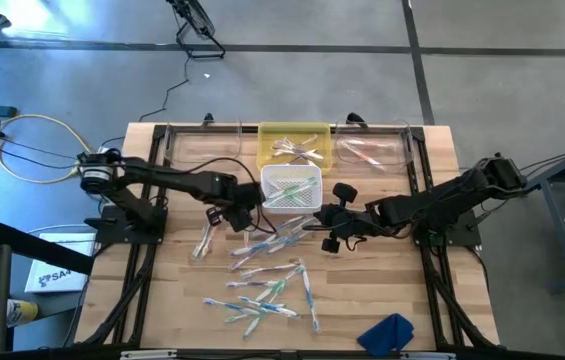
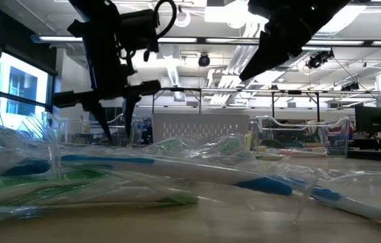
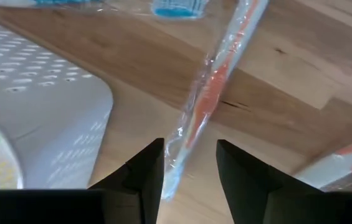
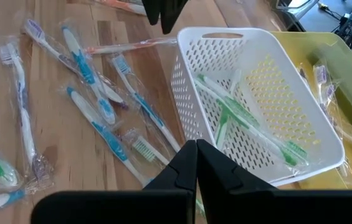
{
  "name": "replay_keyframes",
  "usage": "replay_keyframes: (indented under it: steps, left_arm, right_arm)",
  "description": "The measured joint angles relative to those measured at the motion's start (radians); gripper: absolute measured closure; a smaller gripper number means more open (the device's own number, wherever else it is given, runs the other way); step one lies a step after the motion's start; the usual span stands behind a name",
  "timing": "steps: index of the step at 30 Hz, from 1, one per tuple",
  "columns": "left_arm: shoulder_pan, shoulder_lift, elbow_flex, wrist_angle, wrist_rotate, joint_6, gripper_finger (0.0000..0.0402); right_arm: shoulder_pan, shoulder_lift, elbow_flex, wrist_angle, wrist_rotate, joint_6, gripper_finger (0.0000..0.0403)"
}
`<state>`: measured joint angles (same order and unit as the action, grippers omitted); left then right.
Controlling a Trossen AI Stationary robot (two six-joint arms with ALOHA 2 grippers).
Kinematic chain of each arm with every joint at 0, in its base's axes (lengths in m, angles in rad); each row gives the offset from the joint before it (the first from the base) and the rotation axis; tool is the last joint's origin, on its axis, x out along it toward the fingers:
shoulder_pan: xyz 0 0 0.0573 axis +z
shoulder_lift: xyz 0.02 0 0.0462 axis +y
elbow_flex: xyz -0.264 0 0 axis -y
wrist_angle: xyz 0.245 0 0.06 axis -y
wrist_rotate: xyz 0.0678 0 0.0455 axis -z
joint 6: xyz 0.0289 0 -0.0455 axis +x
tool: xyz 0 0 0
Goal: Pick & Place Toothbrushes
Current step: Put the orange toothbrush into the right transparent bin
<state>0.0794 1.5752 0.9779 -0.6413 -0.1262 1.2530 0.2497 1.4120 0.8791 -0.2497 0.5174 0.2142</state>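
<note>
Several wrapped toothbrushes (image 1: 262,285) lie loose on the wooden table, mostly white with blue or green (image 4: 88,87). A white perforated basket (image 1: 267,190) holds green ones (image 4: 238,115). My left gripper (image 3: 190,171) is open and low over the table, next to the basket's near left corner (image 1: 239,218). Its fingers stand on either side of an orange toothbrush (image 3: 210,99) in a clear wrapper, which lies flat on the wood. My right gripper (image 4: 196,155) is shut and empty, hovering at the basket's near right corner (image 1: 312,222). My left gripper comes down from above with one finger on each side of the orange toothbrush's wrapped end (image 3: 179,146), its fingers across the stick. The wrapper runs close along one finger (image 3: 147,168). I cannot tell whether they touch. The toothbrush lies on the table.
A yellow bin (image 1: 267,135) with more brushes stands behind the basket, between clear bins on its left (image 1: 197,140) and right (image 1: 392,150). A blue cloth (image 1: 390,332) lies at the near right edge. The two grippers are close together in front of the basket.
</note>
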Motion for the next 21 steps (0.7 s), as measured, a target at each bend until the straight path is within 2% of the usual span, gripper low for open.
replay_keyframes:
  steps: [9,21]
  left_arm:
    - [-0.001,0.035,0.000,0.064,-0.006,0.052,0.0261]
    - [0.000,0.069,-0.005,0.049,-0.016,0.055,0.0261]
  right_arm:
    - [0.000,0.000,0.000,0.000,0.000,0.000,0.0401]
    - [0.000,0.000,0.000,0.007,0.000,0.002,0.0401]
